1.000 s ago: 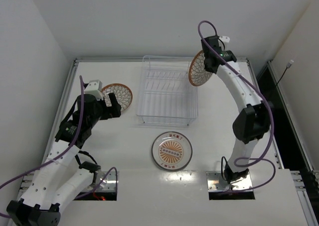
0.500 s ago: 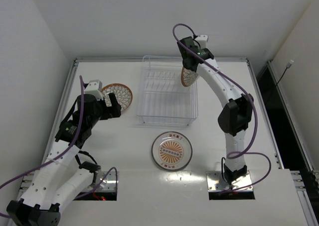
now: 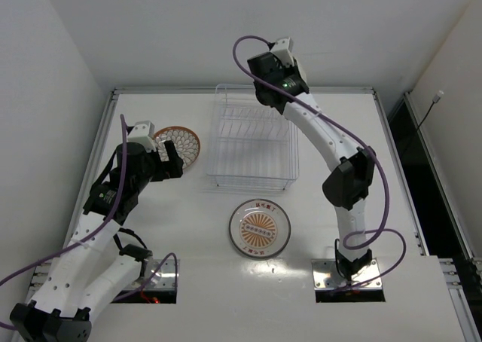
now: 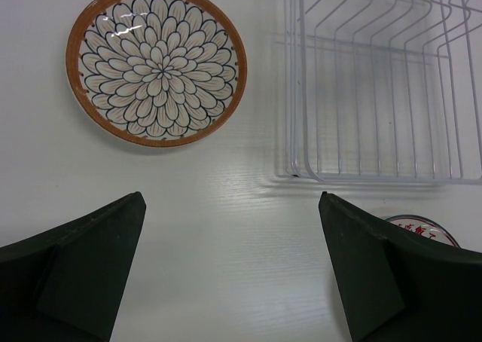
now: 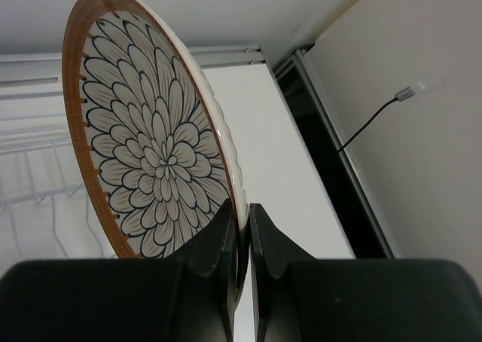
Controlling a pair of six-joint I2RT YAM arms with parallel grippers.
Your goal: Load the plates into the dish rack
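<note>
My right gripper (image 5: 242, 210) is shut on the rim of an orange-rimmed petal-patterned plate (image 5: 143, 154) and holds it on edge, upright. In the top view this gripper (image 3: 265, 95) hangs over the back of the clear wire dish rack (image 3: 252, 146), and its wrist hides the plate. A second orange-rimmed plate (image 3: 178, 145) lies flat left of the rack and also shows in the left wrist view (image 4: 156, 62). My left gripper (image 3: 169, 161) is open and empty just in front of it. The sunburst plate (image 3: 260, 228) lies flat in front of the rack.
The rack's upright dividers (image 4: 376, 78) show in the left wrist view, with the sunburst plate's edge (image 4: 422, 225) at the lower right. White walls enclose the table at the back and sides. A dark gap (image 5: 331, 154) runs past the table's right edge.
My right arm has swung left with the plate, from beyond the rack's back right corner to over the rack's back. The left arm has not moved.
</note>
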